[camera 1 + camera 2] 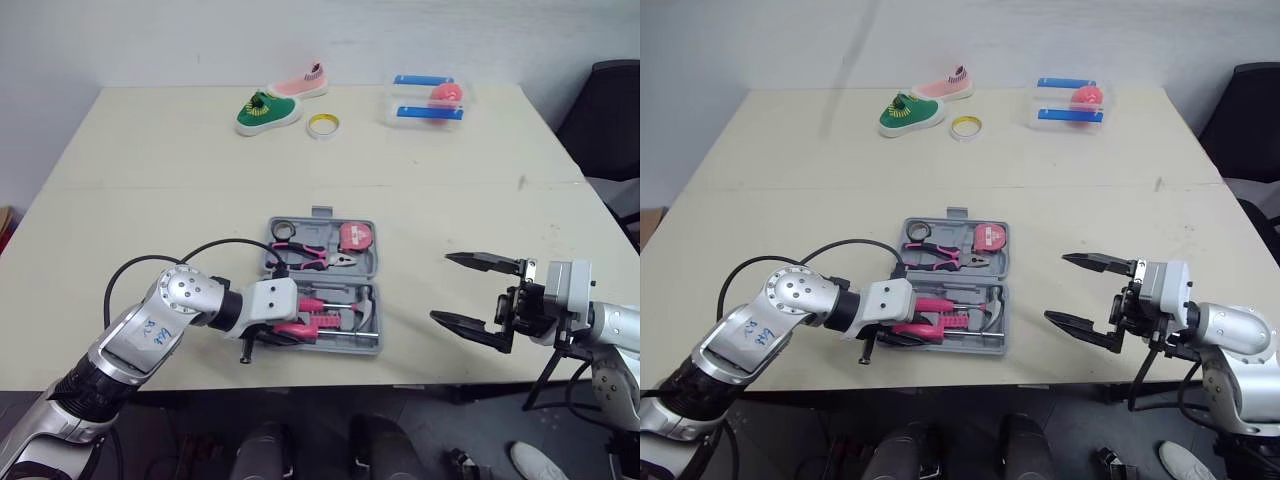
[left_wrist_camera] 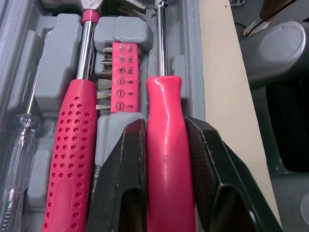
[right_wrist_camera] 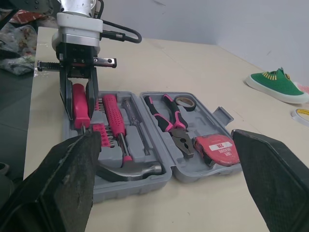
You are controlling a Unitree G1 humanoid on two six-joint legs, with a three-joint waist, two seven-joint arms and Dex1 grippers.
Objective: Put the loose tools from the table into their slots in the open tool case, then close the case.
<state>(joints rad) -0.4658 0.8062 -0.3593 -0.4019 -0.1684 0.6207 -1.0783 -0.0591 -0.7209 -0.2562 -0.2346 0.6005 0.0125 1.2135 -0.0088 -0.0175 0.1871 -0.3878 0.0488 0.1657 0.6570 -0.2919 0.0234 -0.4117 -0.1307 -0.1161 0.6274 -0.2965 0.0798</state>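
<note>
The left gripper is clamped on the pink screwdriver. Its two black fingers press the smooth handle from either side, while the steel shaft runs ahead along the outermost channel of the tool case, at the edge nearest the robot. Whether the handle is fully seated in its slot cannot be told. Just beside it lies the bit holder, then the hammer with its dotted pink grip, and past that a clear-handled screwdriver, each in its own moulded recess. The case lies open and flat on the table close to the front edge. Its far half holds the pliers, a tape measure and a small roll of tape. The right gripper hangs to the right of the case, well apart from it, with its fingers spread wide and holding nothing. At the far side of the table sit a green shoe, a pink shoe, a yellow ring of tape and a clear box with blue strips and something pink inside.
</note>
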